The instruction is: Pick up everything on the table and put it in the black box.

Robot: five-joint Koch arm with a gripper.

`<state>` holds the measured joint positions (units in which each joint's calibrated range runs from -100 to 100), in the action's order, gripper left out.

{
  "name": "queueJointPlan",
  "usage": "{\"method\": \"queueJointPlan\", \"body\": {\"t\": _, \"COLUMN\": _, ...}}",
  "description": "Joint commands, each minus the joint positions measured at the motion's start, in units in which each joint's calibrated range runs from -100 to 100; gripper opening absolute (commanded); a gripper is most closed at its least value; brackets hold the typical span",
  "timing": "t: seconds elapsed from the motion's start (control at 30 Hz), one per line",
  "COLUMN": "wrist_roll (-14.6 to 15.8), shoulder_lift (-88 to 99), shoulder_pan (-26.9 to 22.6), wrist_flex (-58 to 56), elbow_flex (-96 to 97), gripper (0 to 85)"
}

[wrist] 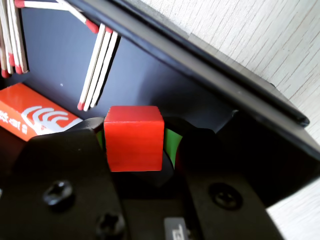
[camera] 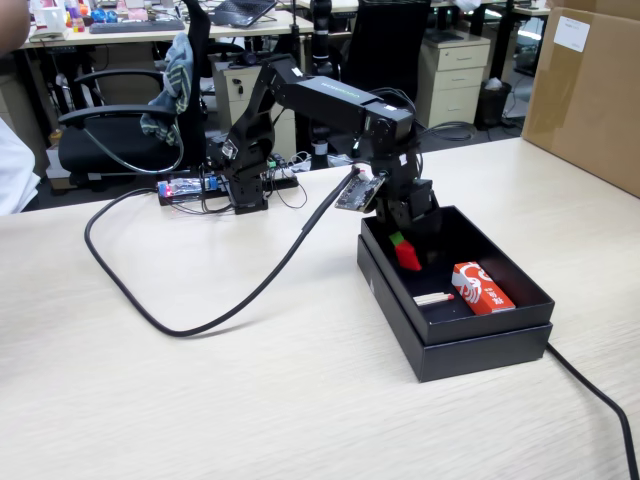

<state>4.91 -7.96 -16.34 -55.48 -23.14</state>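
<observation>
Because the wrist view looks straight down past the claw (wrist: 135,145), the nearest thing is the red block (wrist: 134,137), and it sits squeezed between the two jaws, with green padding showing at each side of it. The claw is closed on this block and holds it above the inside of the black box (camera: 440,345); I judge it is held there to be released into the box, since the task asks to collect everything inside.

A little farther, on the dark floor of the box, some matchsticks (wrist: 97,67) with red heads lie in small bundles, and an orange-red packet (wrist: 35,112) with white print lies flat beside them. In the fixed view the same packet (camera: 482,287) rests near the right wall, and the block (camera: 407,254) hangs just inside the left wall.

Farther away, the bench (camera: 150,400) around the box carries only black cables, a large cardboard box and the arm's base with its electronics; no loose small things show on it.
</observation>
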Motion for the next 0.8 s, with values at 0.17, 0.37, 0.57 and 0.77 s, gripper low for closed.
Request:
{"method": "queueJointPlan", "body": {"t": 0.17, "wrist_roll": 0.24, "shoulder_lift": 0.79, "shoulder_pan": 0.20, "wrist_flex": 0.32, "elbow_flex": -0.52, "gripper": 19.3}}
{"method": "queueJointPlan", "body": {"t": 0.37, "wrist_roll": 0.20, "shoulder_lift": 0.79, "shoulder_pan": 0.20, "wrist_flex": 0.32, "elbow_flex": -0.52, "gripper": 28.2}}
{"method": "queueJointPlan", "body": {"t": 0.57, "wrist_roll": 0.20, "shoulder_lift": 0.79, "shoulder_pan": 0.05, "wrist_flex": 0.32, "elbow_flex": -0.25, "gripper": 35.0}}
{"method": "queueJointPlan", "body": {"t": 0.77, "wrist_roll": 0.20, "shoulder_lift": 5.95, "shoulder_pan": 0.05, "wrist_flex": 0.32, "elbow_flex": 0.38, "gripper": 43.9}}
